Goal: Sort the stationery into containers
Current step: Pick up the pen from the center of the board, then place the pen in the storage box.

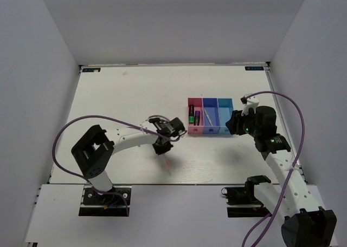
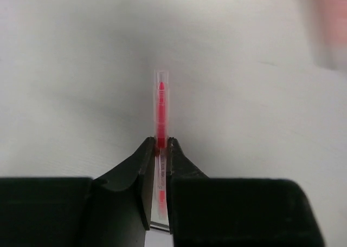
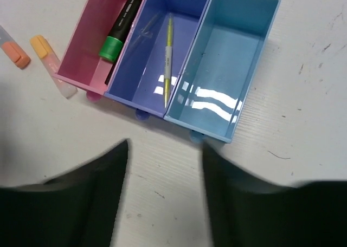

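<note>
left hand (image 2: 160,145) tight around thin pink pen (image 2: 161,106), right hand (image 3: 165,148) wide apart, empty, near the containers (image 3: 227,52)

Glossy plastic bins (image 3: 230,49), matt table (image 3: 306,141)

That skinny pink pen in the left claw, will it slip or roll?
Probably stiff: the thin pink pen juts straight from the left gripper without drooping. Its clear, smooth, round barrel looks slippery and apt to roll if dropped.
</note>
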You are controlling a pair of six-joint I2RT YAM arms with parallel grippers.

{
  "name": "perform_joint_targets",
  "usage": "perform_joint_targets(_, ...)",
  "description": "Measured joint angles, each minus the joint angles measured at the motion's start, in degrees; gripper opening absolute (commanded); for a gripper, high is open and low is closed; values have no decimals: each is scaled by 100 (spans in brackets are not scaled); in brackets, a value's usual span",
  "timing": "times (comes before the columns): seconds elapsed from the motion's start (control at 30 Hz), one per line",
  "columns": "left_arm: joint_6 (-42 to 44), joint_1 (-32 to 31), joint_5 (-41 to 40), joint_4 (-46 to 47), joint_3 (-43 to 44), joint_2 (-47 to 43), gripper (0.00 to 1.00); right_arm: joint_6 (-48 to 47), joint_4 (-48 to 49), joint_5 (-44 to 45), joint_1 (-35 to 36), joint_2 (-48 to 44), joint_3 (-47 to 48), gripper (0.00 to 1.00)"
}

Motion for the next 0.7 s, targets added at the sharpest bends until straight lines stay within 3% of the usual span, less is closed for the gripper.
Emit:
perform_joint_targets(0.03,195,-96,-103,-96,352,87,0,-59,0,-22,-2,11,0,30)
perform_joint_targets(0.07,490,-192,-214,-168,802,162,0,-116,-7,-42,-4,28,0,0)
perform_joint_targets(0.23,1976,-337,-380,-114,2944,610,0,-256,-59,-57,-17,103,0,0)
perform_joint_targets(0.3,2549,-245,-269,111,3735,942,0,-289,-59,-44,-22,103,0,6)
perform_joint_targets(0.47,3554,142,136,511,5198,1945,0,-310,-57,-9,-48,140,0,10)
perform_joint_targets(0.7,4015,531,431,1414,5694,2883,0,-308,-46,-11,-155,188,-26,13)
